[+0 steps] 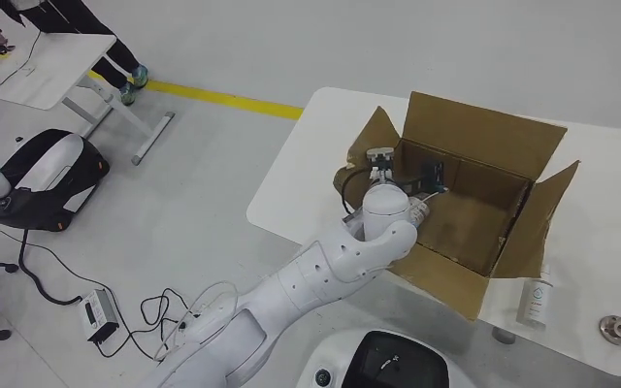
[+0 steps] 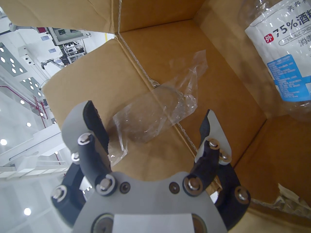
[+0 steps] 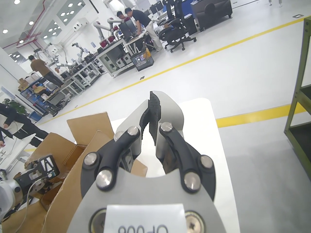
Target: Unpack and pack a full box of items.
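- Left gripper (image 2: 149, 112) is hanging wide open and empty at the box's left rim, centre-right in the top view.
- Clear bag (image 2: 167, 98) is lying over the box's rim just beyond its fingers, its long axis crossing the flap's fold.
- Right gripper (image 3: 152, 112) is sitting closed, empty.

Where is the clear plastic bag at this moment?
In the left wrist view, the clear plastic bag lies across the rim of the cardboard box, where a side flap meets the wall, just ahead of the open left gripper.

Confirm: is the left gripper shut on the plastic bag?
No: the left gripper is open, jaws spread, the plastic bag lying across the box's rim.
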